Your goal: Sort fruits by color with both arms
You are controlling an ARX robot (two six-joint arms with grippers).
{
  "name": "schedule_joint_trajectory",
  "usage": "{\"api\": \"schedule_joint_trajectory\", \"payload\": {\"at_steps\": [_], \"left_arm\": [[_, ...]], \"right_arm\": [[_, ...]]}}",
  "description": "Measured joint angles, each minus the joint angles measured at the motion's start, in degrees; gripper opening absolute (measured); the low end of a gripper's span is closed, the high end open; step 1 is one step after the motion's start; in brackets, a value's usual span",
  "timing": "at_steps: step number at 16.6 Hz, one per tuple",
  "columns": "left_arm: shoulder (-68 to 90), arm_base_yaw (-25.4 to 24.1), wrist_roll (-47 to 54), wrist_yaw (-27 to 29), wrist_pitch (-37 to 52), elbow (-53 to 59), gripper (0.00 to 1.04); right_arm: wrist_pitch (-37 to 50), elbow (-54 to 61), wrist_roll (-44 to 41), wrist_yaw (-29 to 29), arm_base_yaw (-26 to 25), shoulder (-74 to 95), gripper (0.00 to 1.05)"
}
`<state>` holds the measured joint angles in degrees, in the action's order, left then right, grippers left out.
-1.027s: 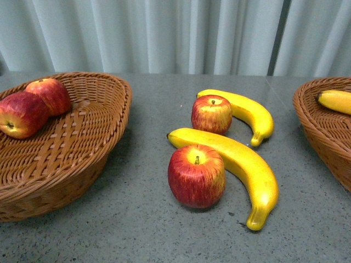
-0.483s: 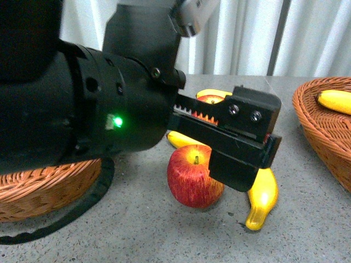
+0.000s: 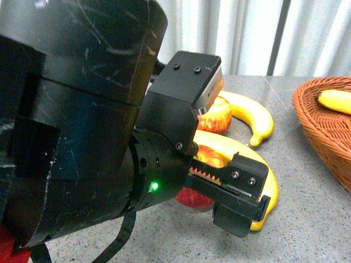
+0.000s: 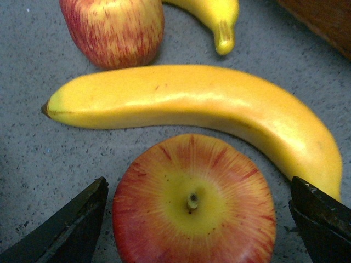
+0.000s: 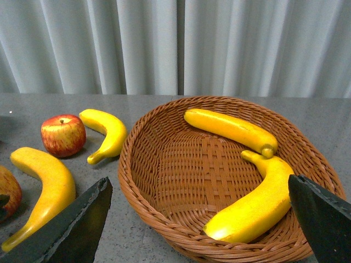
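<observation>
My left arm fills the left of the front view, and its open left gripper (image 3: 240, 208) hangs low over the near red apple (image 3: 193, 198). In the left wrist view that apple (image 4: 193, 204) sits stem-up between the two black fingers (image 4: 71, 227) of the left gripper (image 4: 197, 222), with no contact showing. A long banana (image 4: 192, 107) lies just beyond it, then a second apple (image 4: 112, 30) and another banana's tip (image 4: 218, 19). My right gripper (image 5: 197, 219) is open above the right basket (image 5: 131, 181), which holds two bananas (image 5: 230, 129) (image 5: 258, 203).
The right wicker basket (image 3: 321, 129) with a banana (image 3: 335, 100) stands at the table's right edge. The far apple (image 3: 216, 118) and far banana (image 3: 255, 115) lie mid-table. My left arm hides the table's left side. Pale curtains hang behind.
My left arm swung into the front view and has dropped lower over the near apple, and it now hides the left basket. The fruits have not moved.
</observation>
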<state>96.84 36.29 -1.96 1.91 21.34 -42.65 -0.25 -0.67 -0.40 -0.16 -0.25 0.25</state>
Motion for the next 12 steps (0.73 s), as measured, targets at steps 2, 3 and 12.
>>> {"api": "schedule_joint_trajectory", "payload": {"at_steps": [2,3,12], "left_arm": [[1.6,-0.17,0.31,0.74,-0.39,0.0,0.98],[1.95,-0.22,0.52,0.68,-0.61,0.0,0.98],[-11.3,-4.04,2.86,-1.84,-2.1,0.48,0.66]], "right_arm": [[0.0,0.0,0.0,0.0,0.0,0.0,0.98],[0.0,0.0,0.0,0.0,0.0,0.0,0.98],[0.0,0.0,0.0,0.0,0.0,0.0,0.98]]}}
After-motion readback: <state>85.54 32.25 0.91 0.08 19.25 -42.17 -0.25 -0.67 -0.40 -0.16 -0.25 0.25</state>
